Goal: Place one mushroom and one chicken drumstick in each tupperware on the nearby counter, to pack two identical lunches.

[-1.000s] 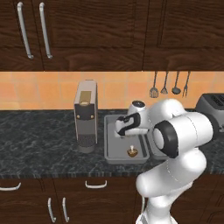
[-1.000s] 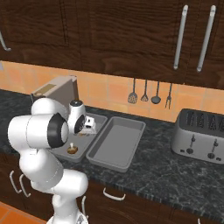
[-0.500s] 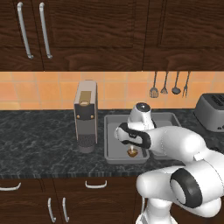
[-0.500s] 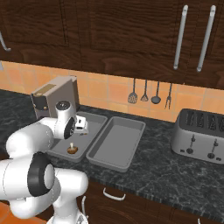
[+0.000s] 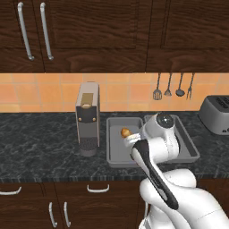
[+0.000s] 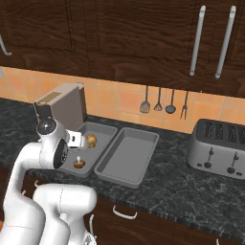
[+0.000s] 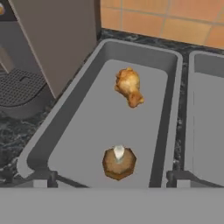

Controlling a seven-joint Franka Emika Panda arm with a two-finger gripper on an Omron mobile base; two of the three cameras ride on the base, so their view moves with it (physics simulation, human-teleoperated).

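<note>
Grey smooth tupperware (image 7: pixel 65 113) holds lumpy drumstick (image 7: pixel 128 86) and round-capped mushroom (image 7: pixel 119 162); claw (image 7: pixel 111 179) spread wide.

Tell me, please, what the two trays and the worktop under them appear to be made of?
The left tupperware and the right tupperware look like matte grey plastic, possibly metal: uniform colour, soft rounded rims, no glare. The counter looks like polished stone: black-grey speckled veining.
</note>
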